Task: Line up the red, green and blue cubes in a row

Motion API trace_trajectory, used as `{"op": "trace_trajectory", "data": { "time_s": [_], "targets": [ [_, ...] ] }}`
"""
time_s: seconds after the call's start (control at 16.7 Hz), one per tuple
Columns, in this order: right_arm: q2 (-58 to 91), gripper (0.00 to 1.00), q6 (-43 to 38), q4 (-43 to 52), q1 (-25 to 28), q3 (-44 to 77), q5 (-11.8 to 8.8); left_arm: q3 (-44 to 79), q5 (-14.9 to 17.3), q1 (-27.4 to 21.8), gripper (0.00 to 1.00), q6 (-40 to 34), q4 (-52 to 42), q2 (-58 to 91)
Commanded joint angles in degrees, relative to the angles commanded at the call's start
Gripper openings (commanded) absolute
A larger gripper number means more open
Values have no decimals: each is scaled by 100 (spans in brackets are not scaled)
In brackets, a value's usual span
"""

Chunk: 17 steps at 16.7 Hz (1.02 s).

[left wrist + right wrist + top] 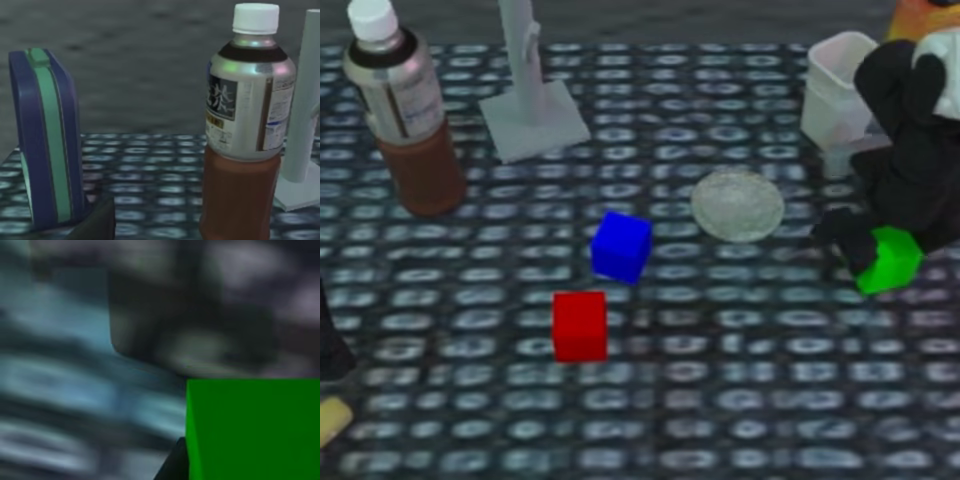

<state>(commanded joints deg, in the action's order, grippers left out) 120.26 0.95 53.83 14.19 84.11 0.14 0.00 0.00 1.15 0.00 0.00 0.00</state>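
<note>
Nearest to the front edge of the counter [740, 400], left of its middle, I see the red cube [580, 325], lying square to that edge. Just behind it and slightly to the right is the blue cube [620, 246], turned at an angle, close to the red one but not touching. Cubes have no long axis.

On the right side, my right tool [860, 245] is down on the green cube [888, 259], which is tilted and well apart from the other two. The right wrist view shows a green face at its lower right; I cannot tell if the fingers clamp it.

To the right of the blue cube and slightly farther back lies a round glass dish [737, 205]. Farther back stand a white cup [838, 85], a white stand [532, 105] and a tea bottle [400, 110]; what the cup holds I cannot see.

My left arm is parked at the left edge.
</note>
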Motion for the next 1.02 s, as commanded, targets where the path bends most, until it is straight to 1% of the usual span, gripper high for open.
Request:
{"op": "trace_trajectory", "data": {
  "time_s": [0.24,0.54,0.66,0.84,1.02],
  "targets": [
    [-306,0,6,710,21,399,0,0,0,0,100,0,0,0],
    [-312,0,-14,742,4,423,-2,0,0,0,100,0,0,0],
    [-244,0,-203,801,164,540,-1,0,0,0,100,0,0,0],
    [-61,0,-937,981,672,878,1,0,0,0,100,0,0,0],
    [160,0,-2133,1225,1377,1286,0,0,0,0,100,0,0,0]
  ]
}}
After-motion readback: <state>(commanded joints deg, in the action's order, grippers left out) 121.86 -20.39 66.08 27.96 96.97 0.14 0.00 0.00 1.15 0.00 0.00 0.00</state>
